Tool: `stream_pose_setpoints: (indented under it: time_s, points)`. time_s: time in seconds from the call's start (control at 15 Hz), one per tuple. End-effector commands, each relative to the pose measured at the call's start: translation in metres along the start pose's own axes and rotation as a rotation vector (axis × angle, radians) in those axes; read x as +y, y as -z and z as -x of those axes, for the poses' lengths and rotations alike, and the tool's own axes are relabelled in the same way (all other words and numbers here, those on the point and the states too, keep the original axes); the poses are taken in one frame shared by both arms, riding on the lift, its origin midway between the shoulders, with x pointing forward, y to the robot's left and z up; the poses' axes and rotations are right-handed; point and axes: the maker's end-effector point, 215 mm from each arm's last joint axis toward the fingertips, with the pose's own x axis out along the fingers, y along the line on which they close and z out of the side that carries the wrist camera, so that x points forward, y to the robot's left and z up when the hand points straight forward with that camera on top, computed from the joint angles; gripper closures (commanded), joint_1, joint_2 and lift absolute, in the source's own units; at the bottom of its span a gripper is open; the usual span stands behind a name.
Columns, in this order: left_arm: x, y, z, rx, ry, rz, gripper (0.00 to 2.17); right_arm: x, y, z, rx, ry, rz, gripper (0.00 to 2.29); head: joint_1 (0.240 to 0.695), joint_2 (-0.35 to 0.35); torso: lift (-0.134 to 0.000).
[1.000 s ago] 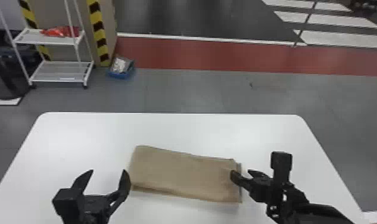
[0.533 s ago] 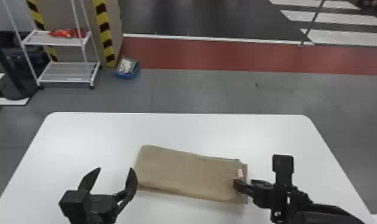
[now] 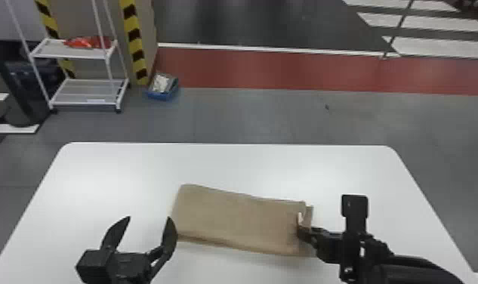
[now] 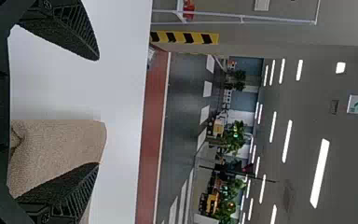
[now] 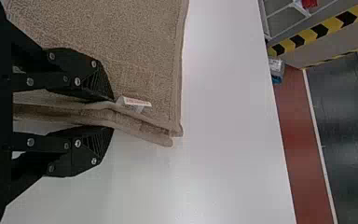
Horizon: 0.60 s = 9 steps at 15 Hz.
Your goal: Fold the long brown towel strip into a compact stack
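Broadly, the white desk (image 3: 226,162) bears the brown towel (image 3: 238,219), folded into a layered rectangle; the left hand (image 3: 148,219) is spread near its left end, the right hand (image 3: 305,231) clamped on its right end, near a small tag (image 5: 137,102).

From head we look forward, down over table (image 3: 226,162); from left wrist, low, out toward lights (image 4: 286,140); from right, close above towel (image 5: 135,28). All share red floor (image 3: 287,71).

The towel (image 3: 238,219) lies on the table (image 3: 136,162) between the left gripper (image 3: 147,218) and right gripper (image 3: 306,231), with a rack (image 3: 90,94) and box (image 3: 162,96) behind, towards the left.
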Motion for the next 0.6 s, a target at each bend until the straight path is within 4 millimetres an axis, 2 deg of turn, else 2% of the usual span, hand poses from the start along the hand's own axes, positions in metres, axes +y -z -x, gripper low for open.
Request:
stream_pose_setpoints:
  time_s: [0.0, 0.13, 0.27, 0.4, 0.53]
  points:
    - [0.000, 0.000, 0.004, -0.002, 0.000, -0.001, 0.09, 0.001, -0.002, 0.000, 0.002, -0.018, -0.019, 1.29, 0.695, -0.086, 0.000]
    - [0.000, 0.000, 0.005, -0.003, 0.003, -0.004, 0.09, -0.002, -0.009, 0.002, -0.012, -0.023, -0.038, 1.33, 0.695, -0.082, 0.000]
    - [-0.011, -0.001, 0.006, -0.005, 0.050, -0.008, 0.09, -0.009, -0.022, 0.004, -0.035, -0.030, -0.054, 1.33, 0.695, -0.087, 0.000]
    - [-0.031, -0.003, 0.001, -0.010, 0.128, -0.009, 0.09, -0.008, -0.027, 0.005, -0.046, -0.044, -0.060, 1.33, 0.695, -0.103, 0.000]
    - [-0.059, 0.002, -0.013, 0.008, 0.217, -0.025, 0.09, -0.007, -0.033, 0.006, -0.055, -0.059, -0.059, 1.33, 0.695, -0.135, 0.000]
